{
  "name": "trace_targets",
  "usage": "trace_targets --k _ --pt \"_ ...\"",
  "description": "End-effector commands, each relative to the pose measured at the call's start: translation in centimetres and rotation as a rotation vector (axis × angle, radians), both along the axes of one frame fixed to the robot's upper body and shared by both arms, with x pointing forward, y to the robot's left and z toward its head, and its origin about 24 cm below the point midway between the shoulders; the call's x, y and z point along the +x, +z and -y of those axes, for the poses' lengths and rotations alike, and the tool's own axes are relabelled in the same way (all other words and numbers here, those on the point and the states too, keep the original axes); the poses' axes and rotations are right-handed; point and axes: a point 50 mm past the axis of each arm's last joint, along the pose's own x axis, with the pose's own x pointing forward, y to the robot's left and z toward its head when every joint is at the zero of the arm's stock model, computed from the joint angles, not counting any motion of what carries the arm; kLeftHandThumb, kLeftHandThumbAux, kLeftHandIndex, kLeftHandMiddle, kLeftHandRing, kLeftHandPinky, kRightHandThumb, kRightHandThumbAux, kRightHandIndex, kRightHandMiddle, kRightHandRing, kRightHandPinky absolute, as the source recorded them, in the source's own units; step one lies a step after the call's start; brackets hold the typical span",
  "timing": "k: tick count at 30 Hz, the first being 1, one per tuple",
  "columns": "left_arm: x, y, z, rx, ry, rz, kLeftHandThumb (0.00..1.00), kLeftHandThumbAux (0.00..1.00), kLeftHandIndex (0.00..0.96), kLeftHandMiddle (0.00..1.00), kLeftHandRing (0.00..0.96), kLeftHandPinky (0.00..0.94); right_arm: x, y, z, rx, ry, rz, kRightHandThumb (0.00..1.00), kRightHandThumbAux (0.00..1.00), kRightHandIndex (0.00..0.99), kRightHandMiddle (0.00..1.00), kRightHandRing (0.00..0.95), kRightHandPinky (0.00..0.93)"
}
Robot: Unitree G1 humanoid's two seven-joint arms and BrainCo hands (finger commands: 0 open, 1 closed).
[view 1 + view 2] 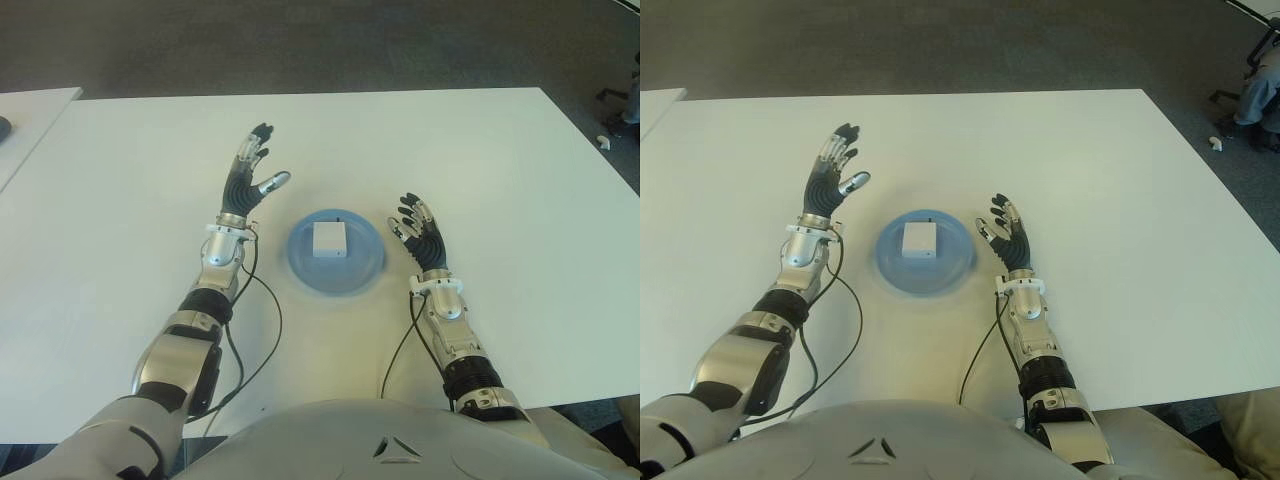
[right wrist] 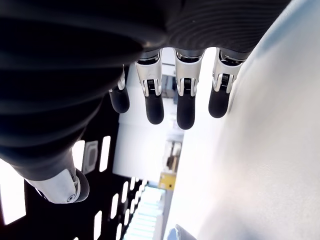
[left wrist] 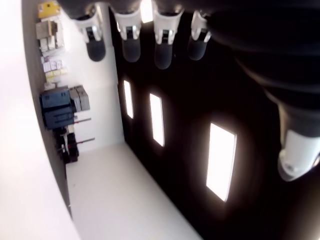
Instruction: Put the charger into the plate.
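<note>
The charger (image 1: 330, 240), a small white square block, lay flat inside the blue plate (image 1: 300, 265), near its middle. The plate sat on the white table (image 1: 480, 170), straight ahead of the robot's torso and between the two arms. The left hand (image 1: 248, 177) was raised to the left of the plate and farther out across the table, palm turned toward the plate, fingers (image 3: 131, 47) extended and spread, thumb angled toward the plate's rim; it held nothing. The left wrist view showed the four fingertips straight with ceiling lights and a far wall beyond them. The right hand (image 1: 418, 233) showed just right of the plate, close to its rim but apart from it, fingers (image 2: 185, 112) stretched out and loose, palm empty. The right wrist view confirmed the straight fingers, with the table surface running along one side. Whether either hand touched the table could not be told. Black cables (image 1: 262, 330) trailed from both forearms back toward the torso, the left one looping over the table. Dark carpet floor (image 1: 300, 45) lay beyond the far table edge. A second white table (image 1: 25, 115) showed at the far left, with a small dark object on it, too small to identify. At the far right edge of the right eye view, part of a seated person (image 1: 1258, 95) appeared.
</note>
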Motion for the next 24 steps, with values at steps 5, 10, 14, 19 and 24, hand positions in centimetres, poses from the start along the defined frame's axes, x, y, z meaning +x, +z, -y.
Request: trace_targets --k 5,10,14,19,24 --pt "-4.1 -5.6 -0.8 -0.147 0.099 -0.208 0.073 0.579 0.003 0.008 0.005 0.003 -9.2 -9.1 0.4 -0.008 -0.055 -0.555 0.012 0.613 0.097 0.157 0.152 0.163" --pt "-4.7 -6.6 -1.9 -0.1 0.132 -0.282 0.051 0.542 0.0 0.001 0.0 0.0 -9.2 -9.1 0.6 -0.005 -0.054 -0.549 0.007 0.612 0.099 0.157 0.155 0.172" --pt "-5.9 -7.5 -2.2 -0.076 0.131 -0.315 0.041 0.507 0.0 0.0 0.0 0.0 -9.3 -9.1 0.6 -0.001 -0.056 -0.545 0.004 0.615 0.101 0.161 0.161 0.178" --pt "-7.8 -8.6 -2.2 -0.033 0.126 -0.348 0.035 0.48 0.0 0.0 0.0 0.0 -9.3 -9.1 0.7 -0.005 -0.056 -0.545 0.0 0.612 0.101 0.162 0.163 0.178" --pt "-9.7 -9.9 -2.3 0.009 0.11 -0.416 0.03 0.471 0.0 0.0 0.0 0.0 -9.3 -9.1 0.7 -0.004 -0.058 -0.549 0.0 0.601 0.1 0.159 0.16 0.174"
